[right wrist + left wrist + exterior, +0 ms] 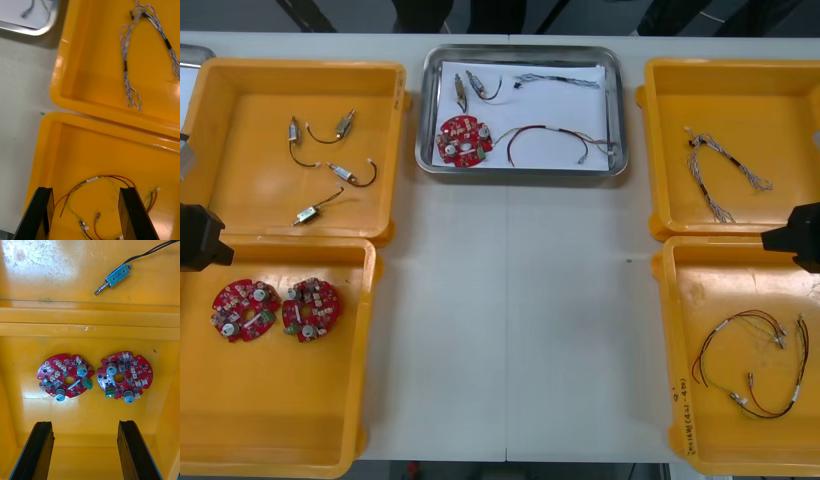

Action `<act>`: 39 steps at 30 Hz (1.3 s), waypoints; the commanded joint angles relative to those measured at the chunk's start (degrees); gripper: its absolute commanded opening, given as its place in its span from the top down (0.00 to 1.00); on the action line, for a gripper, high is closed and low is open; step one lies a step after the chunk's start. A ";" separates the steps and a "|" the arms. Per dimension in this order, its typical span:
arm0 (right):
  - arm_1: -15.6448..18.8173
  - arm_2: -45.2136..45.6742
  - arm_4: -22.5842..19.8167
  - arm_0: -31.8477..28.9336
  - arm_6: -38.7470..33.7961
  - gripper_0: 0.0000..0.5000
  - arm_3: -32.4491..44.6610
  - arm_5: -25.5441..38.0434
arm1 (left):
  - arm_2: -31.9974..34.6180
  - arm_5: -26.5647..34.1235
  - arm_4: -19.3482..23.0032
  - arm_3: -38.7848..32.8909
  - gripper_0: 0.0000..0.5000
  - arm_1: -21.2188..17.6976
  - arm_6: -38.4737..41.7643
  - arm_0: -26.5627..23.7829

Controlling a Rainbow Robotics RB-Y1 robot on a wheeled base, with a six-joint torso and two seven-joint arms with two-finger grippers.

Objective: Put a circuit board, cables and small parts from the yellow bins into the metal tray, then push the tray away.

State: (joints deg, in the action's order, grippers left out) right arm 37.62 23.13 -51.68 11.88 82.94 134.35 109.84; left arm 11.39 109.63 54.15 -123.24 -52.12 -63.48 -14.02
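Wrist views show left fingers [37,450], right fingers [131,213] spread; front view, metal tray [520,168]

Shiny metal tray [424,120], glossy yellow bins [260,85]

Yellow bins [385,150], red circuit boards [246,310]

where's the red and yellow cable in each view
front view: the red and yellow cable lies in the near yellow bin on the robot's right.
right wrist view: same cable, just beyond the open right gripper.
left wrist view: faces two round red circuit boards instead.
shared landmark: the twisted blue and white cable.
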 commanded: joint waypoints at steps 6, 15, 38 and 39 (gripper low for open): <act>2.72 5.88 5.09 -6.60 -4.46 0.00 1.97 0.16 | 1.88 0.37 -0.19 -1.48 0.00 -2.72 -3.76 0.83; 2.63 6.40 6.68 -9.15 -5.34 0.00 -0.14 0.16 | 1.88 0.37 -0.19 -1.48 0.00 -2.72 -3.76 0.83; 2.55 5.61 4.83 -9.50 -6.39 0.00 -6.73 0.16 | 1.88 0.37 -0.19 -1.48 0.00 -2.72 -3.76 0.83; 2.55 5.61 4.83 -9.50 -6.39 0.00 -6.73 0.16 | 1.88 0.37 -0.19 -1.48 0.00 -2.72 -3.76 0.83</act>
State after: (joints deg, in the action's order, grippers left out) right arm 38.29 27.84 -46.27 3.26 79.61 127.33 109.84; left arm 11.39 109.63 54.15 -123.25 -52.12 -63.48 -14.01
